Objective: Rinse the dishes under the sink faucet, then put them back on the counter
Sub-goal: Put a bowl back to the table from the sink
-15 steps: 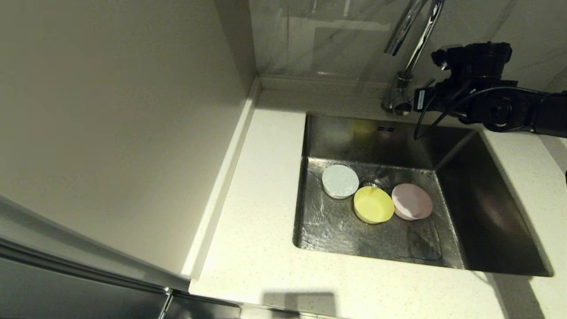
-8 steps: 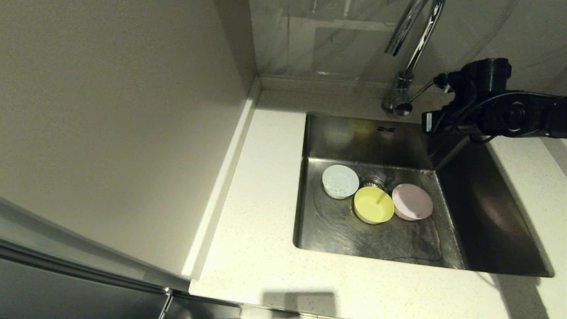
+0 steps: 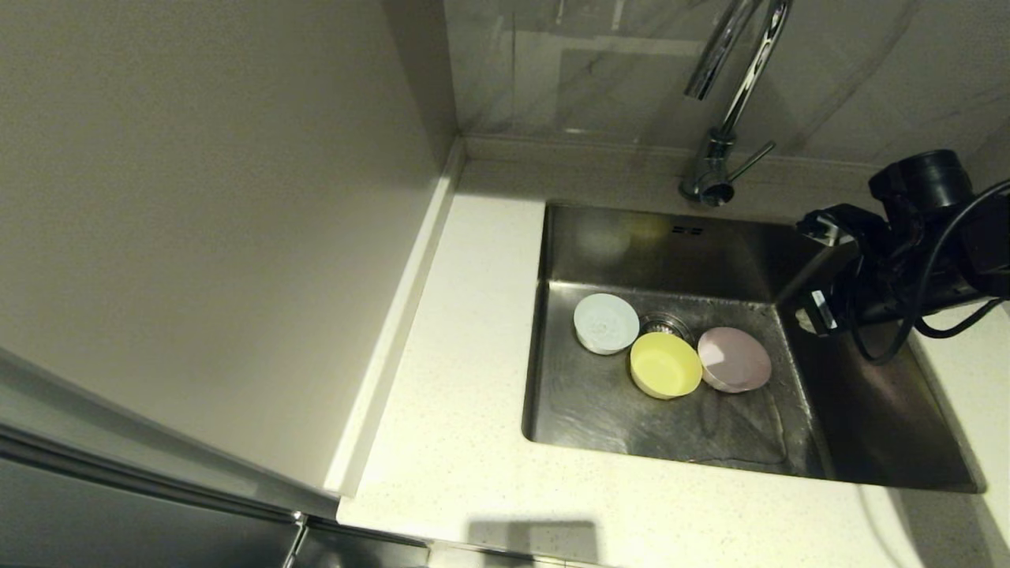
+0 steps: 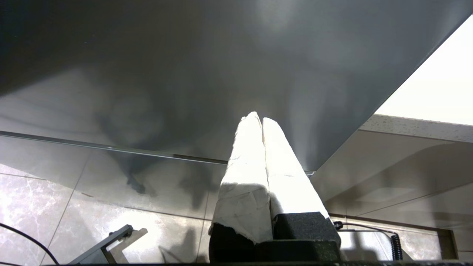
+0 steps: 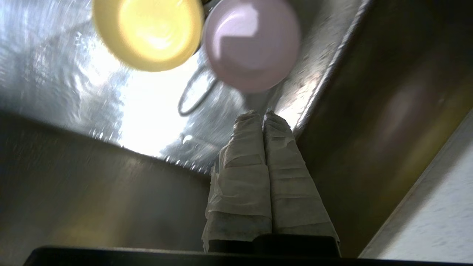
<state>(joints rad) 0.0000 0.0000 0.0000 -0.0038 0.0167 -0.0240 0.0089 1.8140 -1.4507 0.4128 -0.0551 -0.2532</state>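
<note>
Dishes are sitting on the sink (image 3: pixel 868 426) floor around the drain: white bowl (image 3: pixel 606 323), yellow bowl (image 3: pixel 665 364), pink bowl (image 3: pixel 734 359). No water is showing from the faucet (image 3: pixel 730 95), so retrieval looks next. Right tool (image 5: pixel 263 114), clenched and empty, is hovering to the right of the pink bowl and must release first. Left tool (image 4: pixel 257 119) is parked in front of the counter (image 3: pixel 458 442), clenched. No writing is legible.

A plain beige wall panel (image 3: pixel 205 237) fills the left, meeting a glossy marbled backsplash (image 3: pixel 568 71) at the far corner. Marbled floor tiles (image 4: pixel 33 207) lie below a dark grey cabinet front (image 4: pixel 184 74). Bright light falls from above, casting soft shadows.
</note>
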